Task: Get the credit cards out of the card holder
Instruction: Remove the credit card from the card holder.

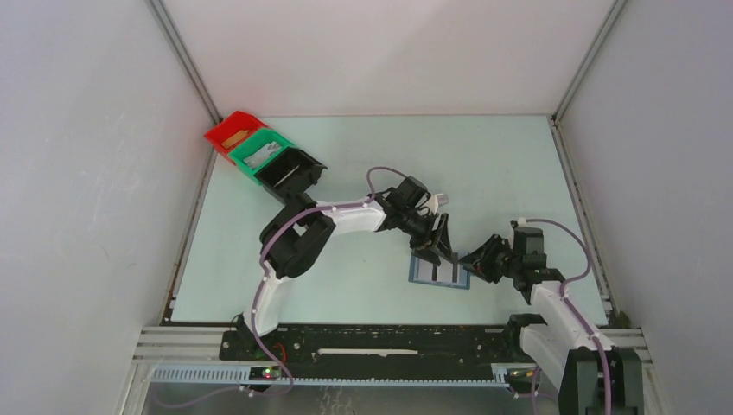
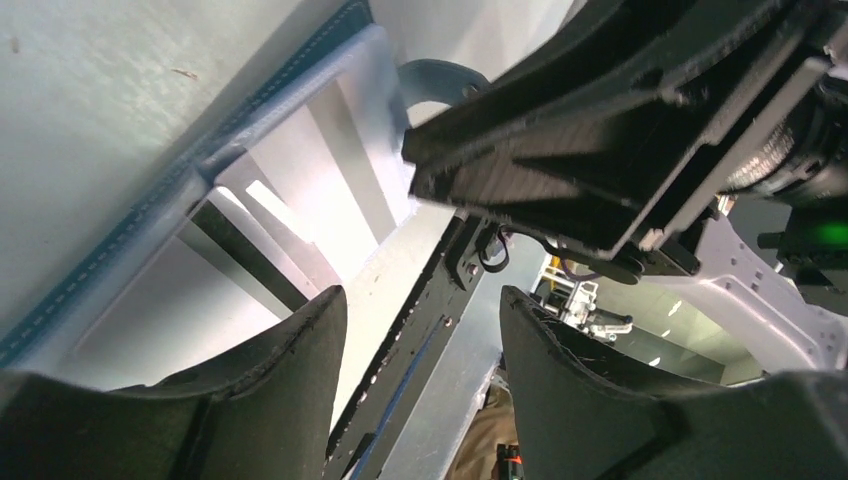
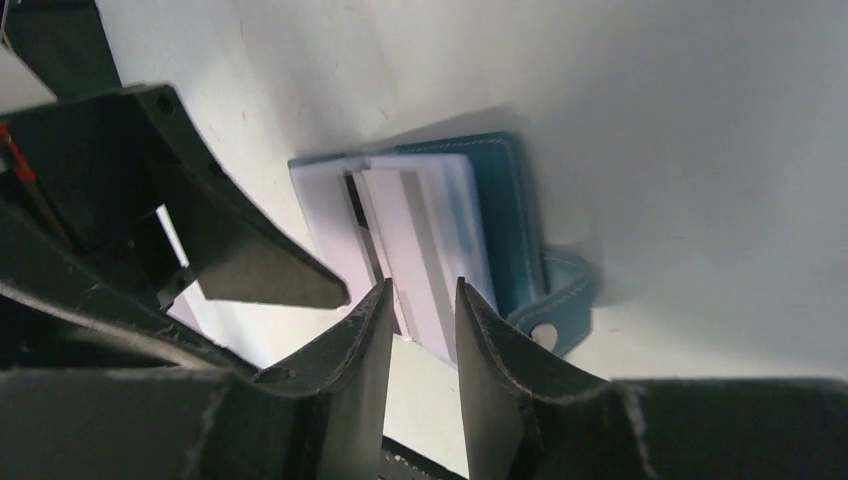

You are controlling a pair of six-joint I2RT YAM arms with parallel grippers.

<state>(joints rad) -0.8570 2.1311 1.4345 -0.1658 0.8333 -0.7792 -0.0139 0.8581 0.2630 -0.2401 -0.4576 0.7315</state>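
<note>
Seen from overhead, the slate-blue card holder (image 1: pixel 439 285) lies open and flat on the table, just in front of the two arms and well apart from the red, green and black bins (image 1: pixel 264 154) at the far left corner. The left gripper (image 1: pixel 442 240) hangs over its far edge and the right gripper (image 1: pixel 478 259) sits at its right edge. In the left wrist view, the left jaws are spread wide with nothing between them, poised beside the holder's stitched rim. In the right wrist view, pale credit cards (image 3: pixel 420 230) sit tucked in the holder, none out yet. The right jaws stand narrowly apart over the cards' near edge, with nothing visibly clamped. The first card is probably being approached. The next move calls for pinching one thin edge and sliding it out while the other arm steadies the holder.
</note>
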